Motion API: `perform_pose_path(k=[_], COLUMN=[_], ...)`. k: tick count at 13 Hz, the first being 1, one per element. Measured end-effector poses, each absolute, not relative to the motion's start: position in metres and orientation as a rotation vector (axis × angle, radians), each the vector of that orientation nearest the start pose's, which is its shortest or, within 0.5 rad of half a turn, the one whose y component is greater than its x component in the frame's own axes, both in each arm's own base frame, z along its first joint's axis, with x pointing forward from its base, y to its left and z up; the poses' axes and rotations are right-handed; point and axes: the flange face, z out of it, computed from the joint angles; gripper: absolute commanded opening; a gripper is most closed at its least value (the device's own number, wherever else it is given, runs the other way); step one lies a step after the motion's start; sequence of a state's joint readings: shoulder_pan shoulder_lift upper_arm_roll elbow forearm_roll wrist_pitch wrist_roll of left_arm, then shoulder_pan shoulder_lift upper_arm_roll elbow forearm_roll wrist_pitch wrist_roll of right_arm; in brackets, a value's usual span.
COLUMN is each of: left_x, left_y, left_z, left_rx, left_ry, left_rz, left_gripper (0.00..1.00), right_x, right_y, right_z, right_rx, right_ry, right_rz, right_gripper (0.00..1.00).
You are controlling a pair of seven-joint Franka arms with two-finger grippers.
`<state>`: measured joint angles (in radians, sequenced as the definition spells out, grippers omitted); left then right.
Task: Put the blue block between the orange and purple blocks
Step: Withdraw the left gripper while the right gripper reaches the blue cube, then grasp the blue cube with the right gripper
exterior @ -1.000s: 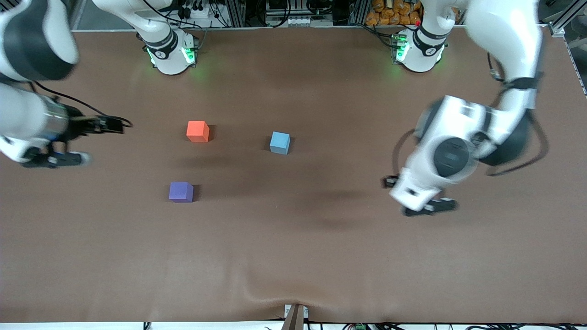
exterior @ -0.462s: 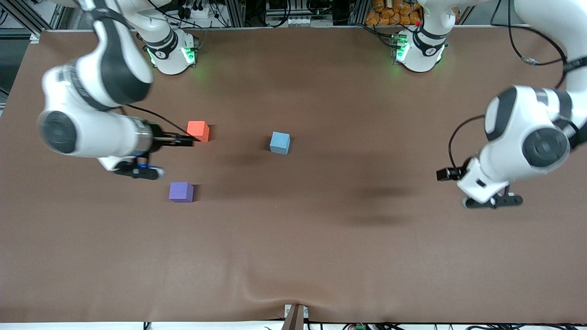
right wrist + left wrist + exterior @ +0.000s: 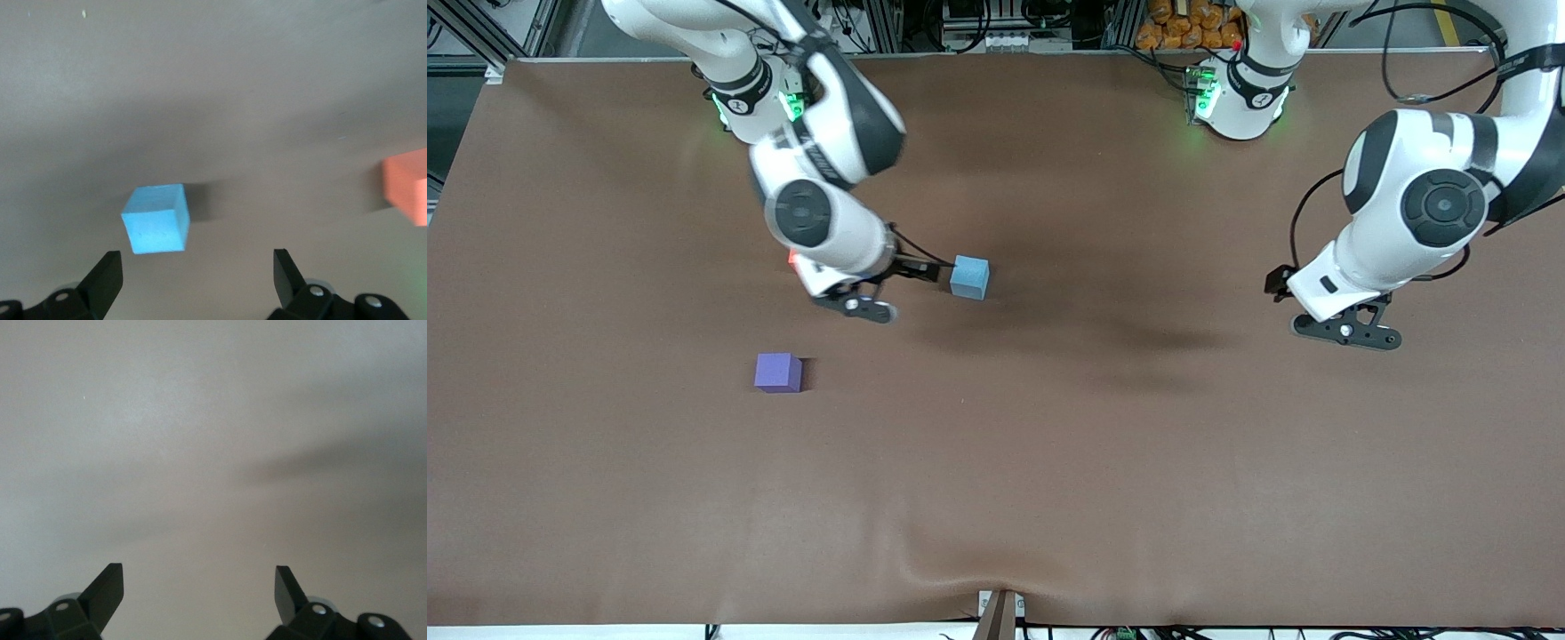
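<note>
**Right gripper open above the table, just beside the blue block**

We see the right gripper [image 3: 871,298] with its fingers [image 3: 107,273] spread wide and nothing between them, hanging over the table [image 3: 1049,462] just beside the blue block [image 3: 969,276], toward the right arm's end. In the right wrist view that block [image 3: 156,219] sits on the cloth close ahead of the fingertips, not touched by them. The orange block [image 3: 407,185] shows at the edge of that view (from the front camera the right arm covers nearly all of it, leaving only a sliver [image 3: 792,258]). The purple block [image 3: 778,372] lies nearer to the front camera, well apart from the blue one. We find the left gripper [image 3: 1347,331] waiting over bare cloth toward the left arm's end, its fingers [image 3: 107,587] likewise parted and empty.
</note>
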<state>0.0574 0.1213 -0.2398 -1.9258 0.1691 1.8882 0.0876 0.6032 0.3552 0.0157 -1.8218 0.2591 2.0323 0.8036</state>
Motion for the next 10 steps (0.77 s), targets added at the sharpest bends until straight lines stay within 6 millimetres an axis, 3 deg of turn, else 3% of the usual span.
perform_pose_path(k=[2,5,10], left_x=[0.566,0.567,0.567], left_y=[-0.077,-0.063,-0.045], left_z=[0.458,0.523,0.569], left_rx=[-2.933,-2.939,-3.016], left_ry=[0.574,0.523,0.378], left_rz=[0.317,0.326,0.265], left_gripper=[1.0,1.0,1.0], right_x=[0.489,0.48,0.463], right_y=[0.395,0.416,0.438], right_z=[0.305,0.274,0.239], right_rx=[-3.015,-3.018,-3.075], right_ry=[0.465,0.463,0.422], right_rz=[0.377,0.337,0.285], right_gripper=[1.0,1.0,1.0])
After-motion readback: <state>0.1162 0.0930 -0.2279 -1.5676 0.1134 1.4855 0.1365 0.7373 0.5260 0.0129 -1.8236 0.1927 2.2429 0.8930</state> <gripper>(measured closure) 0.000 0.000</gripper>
